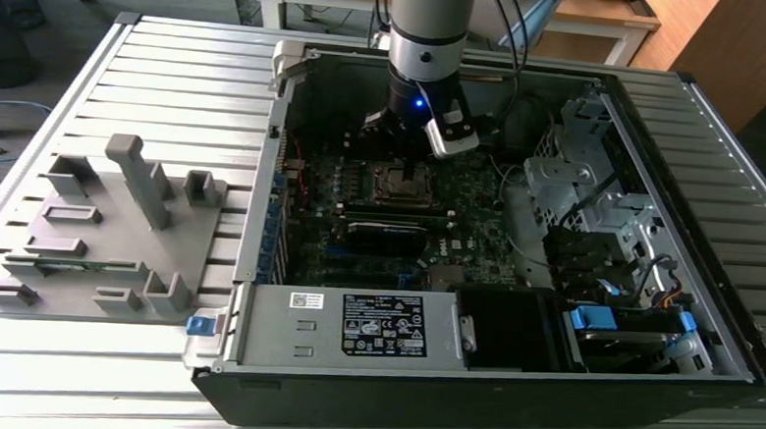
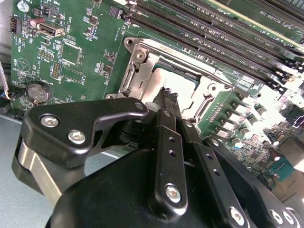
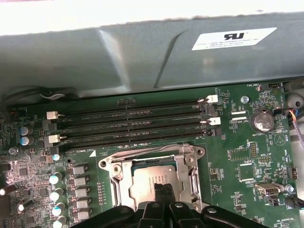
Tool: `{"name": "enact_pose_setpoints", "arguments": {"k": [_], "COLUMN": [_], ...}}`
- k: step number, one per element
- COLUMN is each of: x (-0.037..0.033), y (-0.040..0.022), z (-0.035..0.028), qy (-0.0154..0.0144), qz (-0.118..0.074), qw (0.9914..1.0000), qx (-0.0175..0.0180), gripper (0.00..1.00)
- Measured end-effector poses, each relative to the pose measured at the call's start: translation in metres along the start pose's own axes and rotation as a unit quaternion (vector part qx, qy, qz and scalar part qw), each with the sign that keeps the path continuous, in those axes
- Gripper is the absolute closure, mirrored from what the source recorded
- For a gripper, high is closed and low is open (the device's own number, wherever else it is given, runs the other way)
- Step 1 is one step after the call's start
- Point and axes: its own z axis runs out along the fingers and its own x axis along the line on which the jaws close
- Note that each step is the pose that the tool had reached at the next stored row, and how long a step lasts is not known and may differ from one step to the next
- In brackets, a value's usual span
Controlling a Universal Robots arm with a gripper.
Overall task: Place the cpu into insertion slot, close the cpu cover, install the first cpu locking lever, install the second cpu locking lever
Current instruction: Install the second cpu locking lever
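Observation:
The cpu [image 3: 146, 178] [image 2: 179, 79], grey topped, lies in the insertion slot [image 1: 395, 183] on the green board. The silver cpu cover [image 3: 117, 183] [image 2: 142, 61] lies down flat around it, and the chip shows through its window. My gripper [image 3: 164, 189] [image 2: 166, 94] is shut with nothing between its black fingers. Its tips hang just above the edge of the chip and cover. In the exterior view the gripper [image 1: 397, 137] hangs inside the open computer case, right over the socket. I cannot tell how the locking levers stand.
Long black memory slots [image 3: 133, 124] run beside the socket, with the grey case wall [image 3: 142, 57] beyond them. A coin battery [image 3: 262, 121] sits on the board. Drive cages [image 1: 581, 186] and the power supply [image 1: 351, 321] crowd the case. A grey fixture tray [image 1: 107, 230] lies at the exterior view's left.

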Motion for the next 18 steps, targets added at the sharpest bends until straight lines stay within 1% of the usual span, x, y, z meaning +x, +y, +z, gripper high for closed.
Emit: {"name": "enact_pose_setpoints", "arguments": {"k": [7,14,18], "x": [-0.0002,-0.0005,-0.0007], "y": [0.0001,0.0003,0.0004], "z": [-0.003,-0.0093,-0.0116], "qy": [0.0,0.0,-0.0001], "qz": [0.0,0.0,0.0], "qw": [1.0,1.0,1.0], "qx": [-0.0001,0.0,0.0003], "gripper": [0.89,0.89,0.89]}}
